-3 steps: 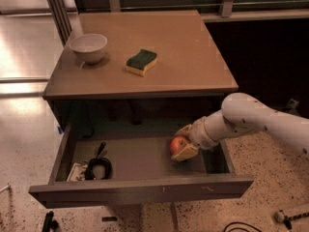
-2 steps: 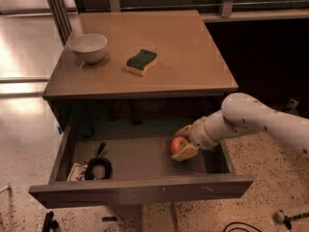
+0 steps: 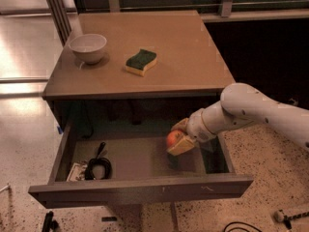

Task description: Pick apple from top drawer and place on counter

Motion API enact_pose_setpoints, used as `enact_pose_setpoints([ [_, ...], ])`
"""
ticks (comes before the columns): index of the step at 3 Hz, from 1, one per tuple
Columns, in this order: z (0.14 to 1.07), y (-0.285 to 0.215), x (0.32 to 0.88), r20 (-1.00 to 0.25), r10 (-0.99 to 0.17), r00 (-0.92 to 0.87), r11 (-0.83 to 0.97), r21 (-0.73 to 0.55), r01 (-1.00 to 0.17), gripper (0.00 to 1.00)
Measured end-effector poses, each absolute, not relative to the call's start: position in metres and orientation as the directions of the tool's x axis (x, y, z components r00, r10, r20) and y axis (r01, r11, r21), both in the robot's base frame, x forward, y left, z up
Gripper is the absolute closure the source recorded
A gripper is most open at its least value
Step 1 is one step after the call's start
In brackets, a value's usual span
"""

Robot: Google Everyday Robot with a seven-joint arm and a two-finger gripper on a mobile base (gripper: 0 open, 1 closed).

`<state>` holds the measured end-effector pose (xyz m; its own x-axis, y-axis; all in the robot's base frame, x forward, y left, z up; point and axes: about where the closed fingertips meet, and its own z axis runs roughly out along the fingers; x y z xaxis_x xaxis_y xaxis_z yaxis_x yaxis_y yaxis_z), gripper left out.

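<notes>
The top drawer (image 3: 140, 190) is pulled open below the counter (image 3: 183, 47). My gripper (image 3: 176, 136) reaches in from the right, over the drawer's right half. It is shut on the red-orange apple (image 3: 172, 138), with one tan finger (image 3: 182, 147) below it and the other above. The apple sits a little above the drawer's grey-green floor, and its right side is hidden by the gripper. The white arm (image 3: 251, 110) runs off to the right.
A white bowl (image 3: 88, 46) stands at the counter's left rear. A green-and-yellow sponge (image 3: 141, 61) lies near the counter's middle. A coiled black cable (image 3: 98, 166) and a small card lie in the drawer's left front corner. More cables lie on the speckled floor.
The gripper with the apple in it has moved slightly up and to the left inside the drawer. Nothing else has moved.
</notes>
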<state>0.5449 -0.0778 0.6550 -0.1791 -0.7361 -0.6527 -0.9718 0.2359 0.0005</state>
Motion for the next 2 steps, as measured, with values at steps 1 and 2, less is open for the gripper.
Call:
enact_pose_setpoints([
  [1, 0.739, -0.053, 0.556, -0.654, -0.732, -0.193, 0.273, -0.021, -0.962, 1.00],
  [2, 0.829, -0.032, 0.559, -0.646, -0.735, -0.206, 0.331, -0.076, -0.941, 1.00],
])
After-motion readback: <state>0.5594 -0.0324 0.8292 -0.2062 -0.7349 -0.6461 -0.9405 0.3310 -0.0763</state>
